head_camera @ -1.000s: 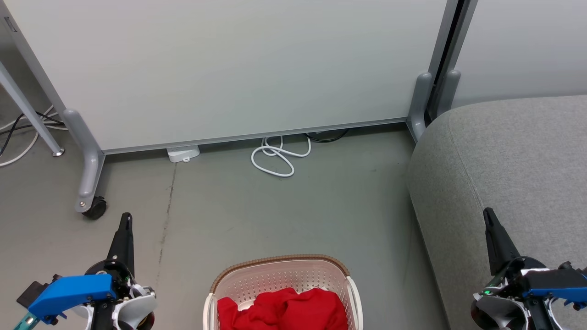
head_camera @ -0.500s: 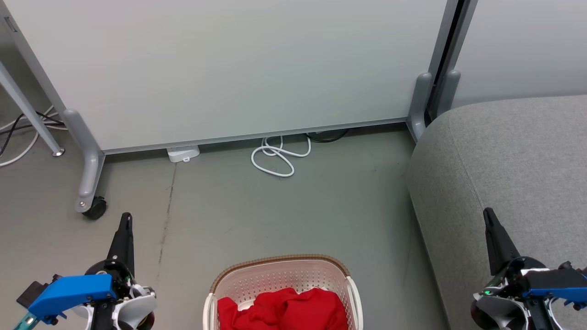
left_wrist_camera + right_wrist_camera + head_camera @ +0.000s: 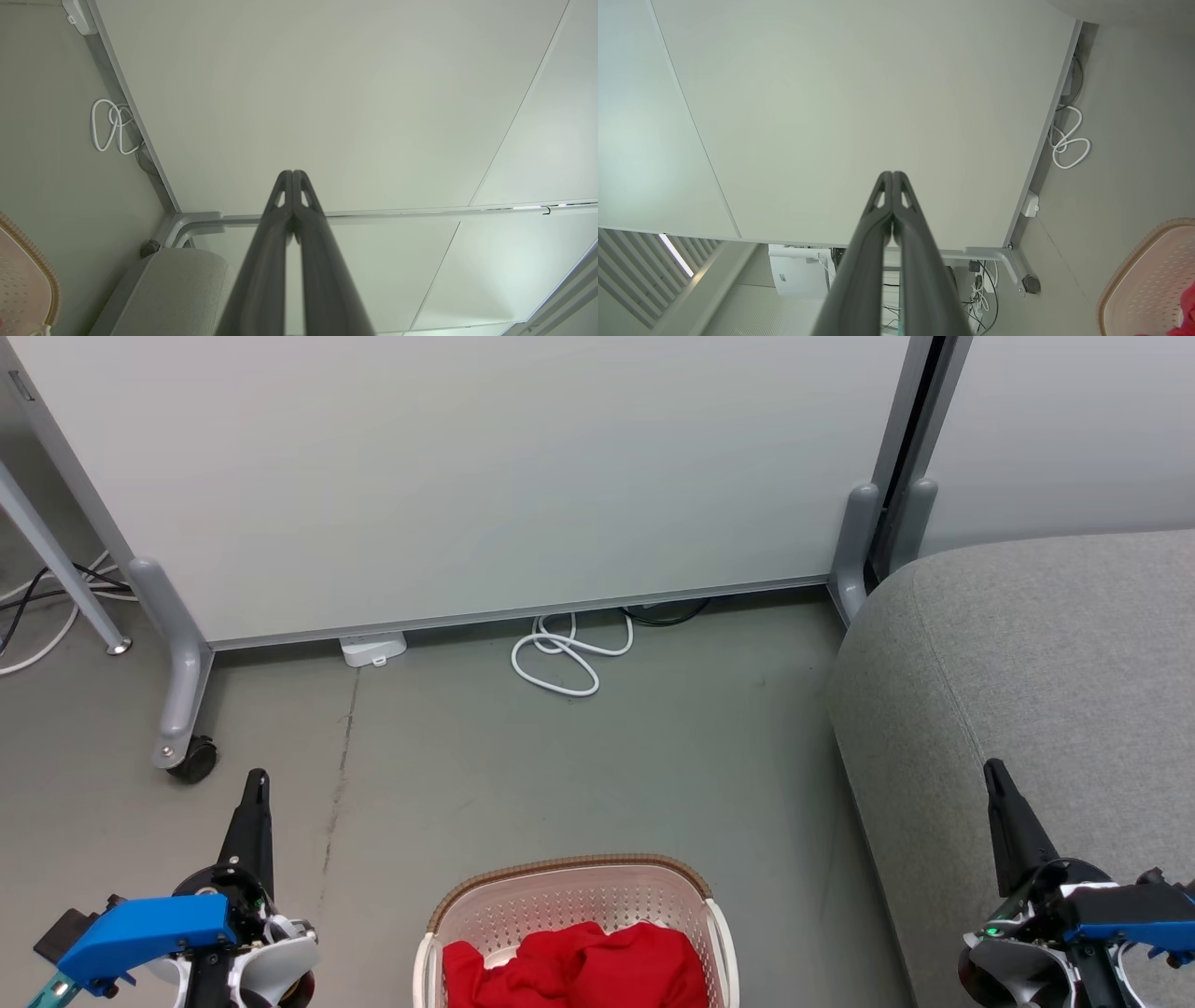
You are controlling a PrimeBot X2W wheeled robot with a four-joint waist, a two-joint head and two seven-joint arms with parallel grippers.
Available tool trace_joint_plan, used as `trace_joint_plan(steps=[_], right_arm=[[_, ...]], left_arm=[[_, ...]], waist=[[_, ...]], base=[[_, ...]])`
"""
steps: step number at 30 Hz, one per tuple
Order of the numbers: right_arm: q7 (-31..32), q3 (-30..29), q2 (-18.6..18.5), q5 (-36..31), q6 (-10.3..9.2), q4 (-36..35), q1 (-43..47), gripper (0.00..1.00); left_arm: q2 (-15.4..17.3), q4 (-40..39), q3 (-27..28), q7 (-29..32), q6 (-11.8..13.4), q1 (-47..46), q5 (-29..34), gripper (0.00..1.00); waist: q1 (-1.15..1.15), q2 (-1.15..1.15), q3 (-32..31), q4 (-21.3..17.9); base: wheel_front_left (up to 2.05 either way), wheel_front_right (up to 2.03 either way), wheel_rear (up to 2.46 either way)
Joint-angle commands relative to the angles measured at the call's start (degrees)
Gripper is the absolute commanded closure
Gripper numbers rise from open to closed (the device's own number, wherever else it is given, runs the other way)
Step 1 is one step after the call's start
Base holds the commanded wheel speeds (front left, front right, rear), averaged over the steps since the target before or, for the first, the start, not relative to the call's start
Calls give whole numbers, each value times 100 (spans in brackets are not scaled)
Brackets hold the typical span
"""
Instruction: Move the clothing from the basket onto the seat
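Bright red clothing lies bunched in the cream perforated basket with its brown rim, on the floor at the bottom centre of the head view. The grey seat fills the right side. My left gripper is shut and empty, raised left of the basket. Over the seat's front part my right gripper is likewise shut and empty. The left wrist view shows its gripper closed tip to tip, with the basket rim and the seat below. The right wrist view shows its gripper, the basket and a red corner of clothing.
A pale partition panel on wheeled grey feet stands behind the bare floor. A coiled white cable and a small white box lie at its base. A table leg and cables are at far left.
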Motion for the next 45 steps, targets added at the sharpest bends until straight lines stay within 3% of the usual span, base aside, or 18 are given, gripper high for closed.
trace_joint_plan(steps=[1, 5, 6, 15, 23, 45], right_arm=[[11, -4, -14, 16, 5, 6, -61, 100], [11, -4, -14, 16, 5, 6, -62, 100], [-3, 3, 2, -2, 0, 18, 9, 0], [-201, 111, 18, -156, -7, 130, 94, 0], [-420, 140, 14, -671, -6, 45, 49, 0], [-933, 454, 3, -3479, -2, -465, 1, 0]], left_arm=[[-6, -22, 11, 17, -25, -59, -14, 100], [-6, -22, 11, 17, -25, -59, -14, 100], [-1, 21, -3, -7, 1, 8, 1, 0], [-19, 81, -98, -205, 1, 112, 206, 0], [-15, -26, -143, -424, 0, 43, 806, 0], [-5, -370, -732, -936, 392, -87, 3809, 0]], waist=[[0, 0, 0, 0], [0, 0, 0, 0], [0, 0, 0, 0], [0, 0, 9, 3], [0, 0, 26, 9], [0, 0, 69, 44]], base=[[0, 0, 0], [0, 0, 0], [0, 0, 0], [0, 0, 0], [0, 0, 0], [0, 0, 0]])
